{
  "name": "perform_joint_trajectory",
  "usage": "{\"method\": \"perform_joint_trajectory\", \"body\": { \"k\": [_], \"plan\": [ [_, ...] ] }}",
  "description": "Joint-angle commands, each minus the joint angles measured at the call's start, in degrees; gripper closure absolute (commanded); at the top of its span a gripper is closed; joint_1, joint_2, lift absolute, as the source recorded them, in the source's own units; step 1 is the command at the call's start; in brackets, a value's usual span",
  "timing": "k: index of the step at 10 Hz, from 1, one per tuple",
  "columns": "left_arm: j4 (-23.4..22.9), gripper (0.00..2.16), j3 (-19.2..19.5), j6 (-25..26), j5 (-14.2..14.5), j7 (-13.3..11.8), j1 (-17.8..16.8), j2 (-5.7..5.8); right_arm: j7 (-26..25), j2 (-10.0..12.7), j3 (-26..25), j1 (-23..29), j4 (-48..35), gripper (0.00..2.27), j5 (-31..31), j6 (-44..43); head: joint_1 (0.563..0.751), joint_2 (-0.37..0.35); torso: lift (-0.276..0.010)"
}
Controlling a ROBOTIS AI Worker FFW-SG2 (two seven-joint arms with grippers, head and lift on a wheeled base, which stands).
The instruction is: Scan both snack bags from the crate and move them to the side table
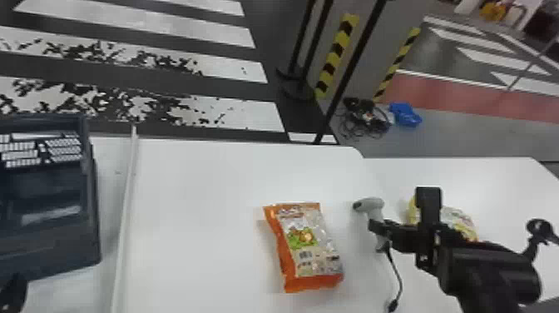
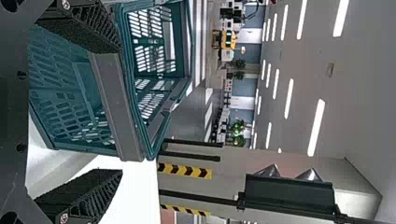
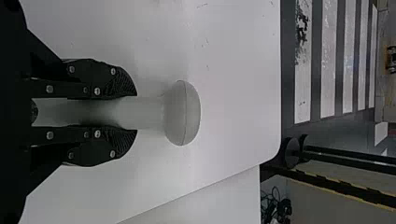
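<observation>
Right jaws: pinching grey gun-shaped plastic scanner [image 3: 182,113]
Left jaws: spread
Scanning aim: leftward, steady, beside orange rectangular foil snack bag [image 1: 312,268]

The right fingers [image 3: 122,84] are black, with curved, finely ridged ends and silvery screws; behind them is a black cylindrical housing [image 1: 490,266]. Behind the black, ribbed left fingers [image 2: 86,193] stands a dark, round-holed plate [image 2: 14,112].
</observation>
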Motion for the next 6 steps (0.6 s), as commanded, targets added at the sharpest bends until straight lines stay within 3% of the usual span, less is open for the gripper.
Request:
{"method": "perform_joint_trajectory", "body": {
  "k": [1, 4, 5, 6],
  "plan": [
    [0.0, 0.08, 0.0, 0.0, 0.0, 0.0, 0.0, 0.0, -0.3, 0.2, 0.0, 0.0, 0.1, 1.69, -0.1, -0.8, 0.695, -0.35, -0.099],
    [0.0, 0.08, 0.0, 0.0, 0.0, -0.1, 0.0, -0.08, -0.5, 0.2, -0.3, 0.1, 0.0, 0.5, -0.1, -0.8, 0.695, -0.35, -0.099],
    [0.0, 0.08, 0.0, 0.0, 0.0, -0.1, 0.0, -0.08, -0.6, 0.2, -0.4, 0.4, -0.7, 0.18, -0.2, -0.8, 0.695, -0.35, -0.099],
    [-0.1, 0.08, 0.0, 0.0, 0.0, -0.1, 0.1, -0.08, -1.5, 0.2, -0.6, 1.2, -2.5, 0.07, -0.2, -0.6, 0.695, -0.35, -0.099]
  ]
}}
